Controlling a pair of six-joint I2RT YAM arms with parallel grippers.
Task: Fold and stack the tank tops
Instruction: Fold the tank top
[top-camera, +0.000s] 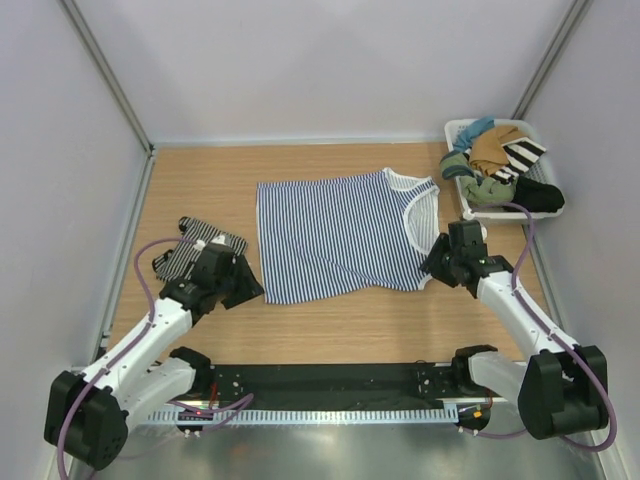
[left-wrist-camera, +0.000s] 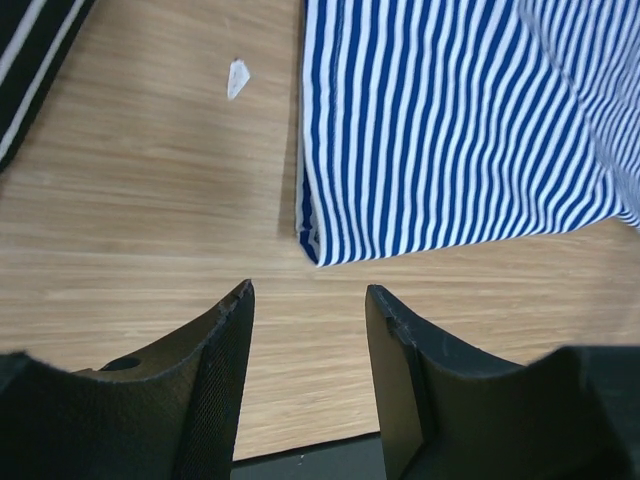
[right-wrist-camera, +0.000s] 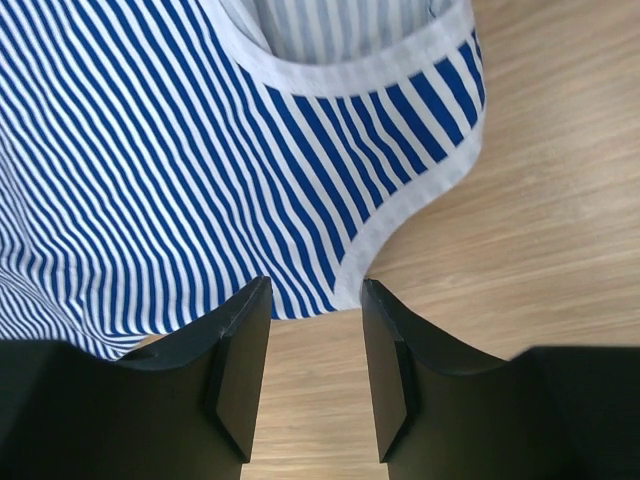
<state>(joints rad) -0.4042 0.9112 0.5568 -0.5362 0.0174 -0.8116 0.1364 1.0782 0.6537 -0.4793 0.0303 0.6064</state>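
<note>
A pale wooden bench (top-camera: 350, 320) is carrying the work as two black-and-white robot arms are reaching in from its near edge. The larger blue-and-white tank top (top-camera: 335, 235) is lying spread flat at the middle of the bench, its hem pointing to the left arm's side and its white-trimmed neckline and shoulder straps pointing towards the right arm's side. The left arm (top-camera: 150, 335) is angling in towards the top's near hem corner, and the left fingers (left-wrist-camera: 235, 320) are standing apart over bare wood just short of that corner, with nothing between them. The right arm (top-camera: 520, 315) is angling in from the other side, and the right fingers (right-wrist-camera: 250, 320) are also standing apart, their tips hanging at the white-trimmed edge of the near shoulder strap; whether they are touching the cloth cannot be told. A white basket (top-camera: 455, 130) is sitting at the far right corner, holding a heap of tan, green, teal and black clothes and a bold wide-striped cloth (top-camera: 522, 155). The smaller fine black-and-white tank top (top-camera: 190, 245) is lying folded near the left edge of the bench, partly hidden behind the left arm's wrist. A small white scrap (left-wrist-camera: 237, 77) is lying on the wood just beside the blue top's hem.
</note>
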